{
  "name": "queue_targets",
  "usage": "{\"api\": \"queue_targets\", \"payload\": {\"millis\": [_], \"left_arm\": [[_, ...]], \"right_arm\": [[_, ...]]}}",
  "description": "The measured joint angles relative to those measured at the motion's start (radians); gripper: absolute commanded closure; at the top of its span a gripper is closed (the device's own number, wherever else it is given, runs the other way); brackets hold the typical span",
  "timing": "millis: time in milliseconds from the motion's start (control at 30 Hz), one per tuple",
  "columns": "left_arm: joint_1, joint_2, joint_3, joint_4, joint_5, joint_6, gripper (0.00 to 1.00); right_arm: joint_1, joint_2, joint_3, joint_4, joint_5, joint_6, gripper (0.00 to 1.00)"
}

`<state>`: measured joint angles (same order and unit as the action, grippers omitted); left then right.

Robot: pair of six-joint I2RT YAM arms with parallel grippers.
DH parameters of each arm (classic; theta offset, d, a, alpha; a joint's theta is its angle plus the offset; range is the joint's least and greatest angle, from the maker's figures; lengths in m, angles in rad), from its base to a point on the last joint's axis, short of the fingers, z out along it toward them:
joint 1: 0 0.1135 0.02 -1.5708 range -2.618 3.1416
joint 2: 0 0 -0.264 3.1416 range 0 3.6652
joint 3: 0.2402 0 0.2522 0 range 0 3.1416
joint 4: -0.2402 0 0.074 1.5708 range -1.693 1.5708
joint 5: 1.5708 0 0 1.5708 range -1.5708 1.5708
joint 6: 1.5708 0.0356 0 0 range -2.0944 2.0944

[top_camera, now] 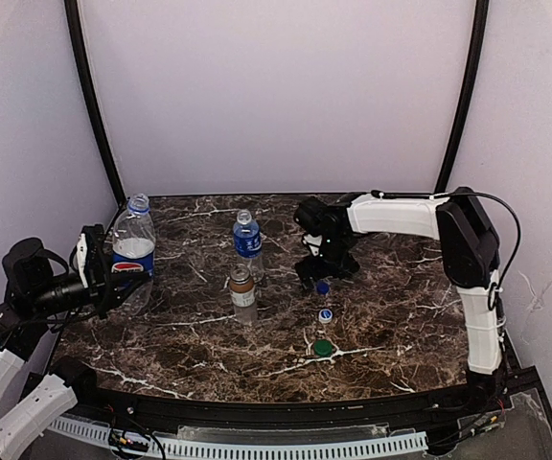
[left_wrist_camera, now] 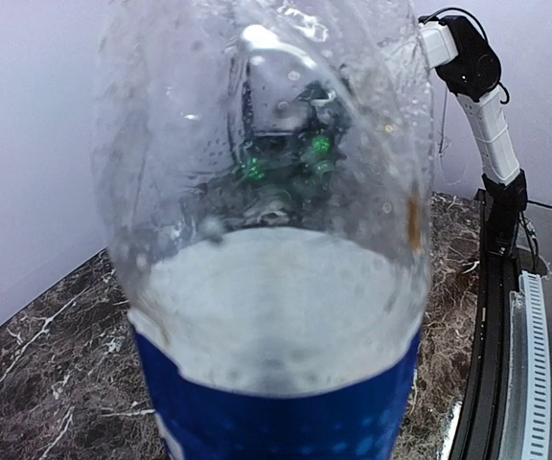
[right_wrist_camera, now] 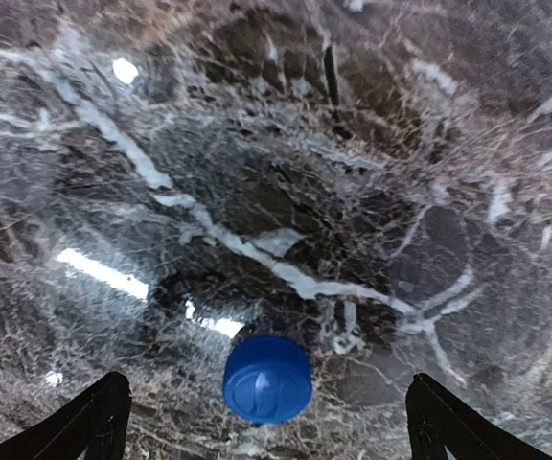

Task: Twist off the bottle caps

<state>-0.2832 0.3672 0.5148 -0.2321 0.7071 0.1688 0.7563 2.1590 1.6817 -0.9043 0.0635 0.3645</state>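
A large clear bottle (top_camera: pixel 133 247) with a blue label and a red-white-blue logo is held up above the table's left, no cap on its neck. My left gripper (top_camera: pixel 118 276) is shut on it at label height, and the bottle (left_wrist_camera: pixel 266 287) fills the left wrist view, hiding the fingers. A smaller blue-labelled bottle (top_camera: pixel 247 240) and a short brown bottle (top_camera: pixel 242 292) stand mid-table. A blue cap (right_wrist_camera: pixel 267 379) lies on the marble between the spread fingertips (right_wrist_camera: pixel 99 422) of my open right gripper (top_camera: pixel 319 273), which hovers just above it and touches nothing.
A white cap with a blue top (top_camera: pixel 326 314) and a wider dark green cap (top_camera: pixel 323 348) lie loose on the marble table (top_camera: pixel 401 316), nearer than the right gripper. Pale walls close in the back and sides.
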Motion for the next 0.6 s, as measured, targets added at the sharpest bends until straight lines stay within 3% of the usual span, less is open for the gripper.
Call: {"api": "queue_targets", "payload": {"millis": [100, 200, 300, 433, 600], "left_arm": [[0.0, 0.0, 0.004, -0.002, 0.041, 0.019, 0.72], [0.0, 0.001, 0.01, -0.002, 0.092, 0.046, 0.7], [0.0, 0.006, 0.016, -0.002, 0.146, 0.074, 0.69], [0.0, 0.024, 0.029, 0.0, 0.196, 0.103, 0.68], [0.0, 0.04, 0.04, 0.0, 0.229, 0.116, 0.67]], "right_arm": [[0.018, -0.06, 0.016, -0.005, 0.049, -0.029, 0.01], [0.066, -0.225, 0.018, 0.077, 0.091, -0.084, 0.03], [0.144, -0.452, -0.047, 0.311, 0.074, -0.159, 0.07], [0.286, -0.7, -0.209, 0.766, -0.102, -0.234, 0.08], [0.403, -0.604, -0.164, 1.137, -0.314, -0.273, 0.07]]}}
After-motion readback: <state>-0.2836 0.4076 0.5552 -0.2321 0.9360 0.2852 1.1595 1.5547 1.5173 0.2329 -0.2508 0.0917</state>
